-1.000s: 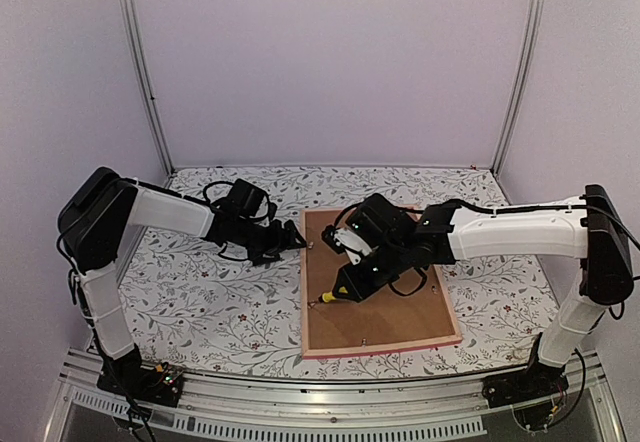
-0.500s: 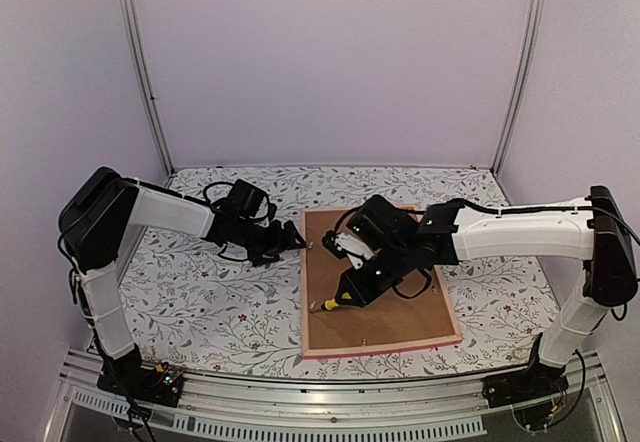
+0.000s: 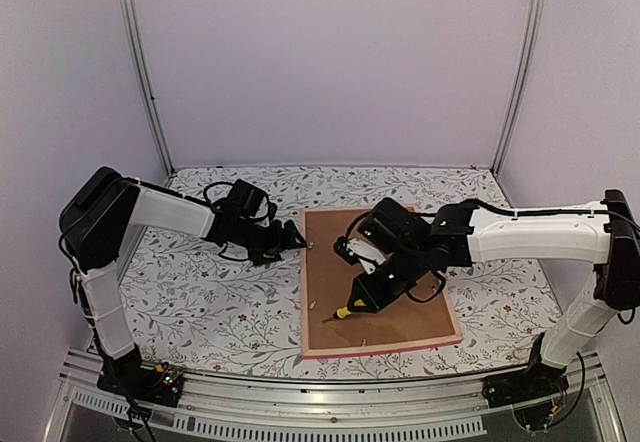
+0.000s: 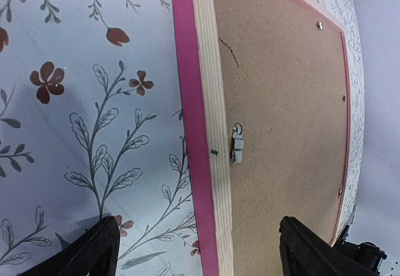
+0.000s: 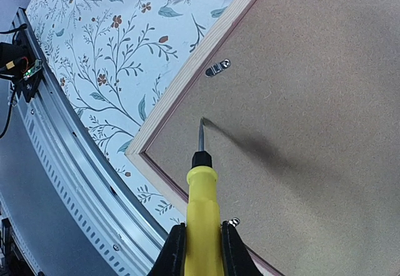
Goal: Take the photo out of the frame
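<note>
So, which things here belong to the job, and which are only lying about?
For the job: frame, face down; backing board; turn clips; screwdriver in the right gripper; open left gripper by the frame's edge.
Only there: floral table cover; metal rail.

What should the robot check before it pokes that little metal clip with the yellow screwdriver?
1. The yellow-handled screwdriver sits tight in the right jaws: ok.
2. Its tip on the small metal clip: not ok, it's on bare brown backing board nearby.
3. The left jaws open by the bright pink frame's edge: ok.
4. Frame lying face down: ok.
5. The photo safe underneath: cannot tell, hidden.
</note>
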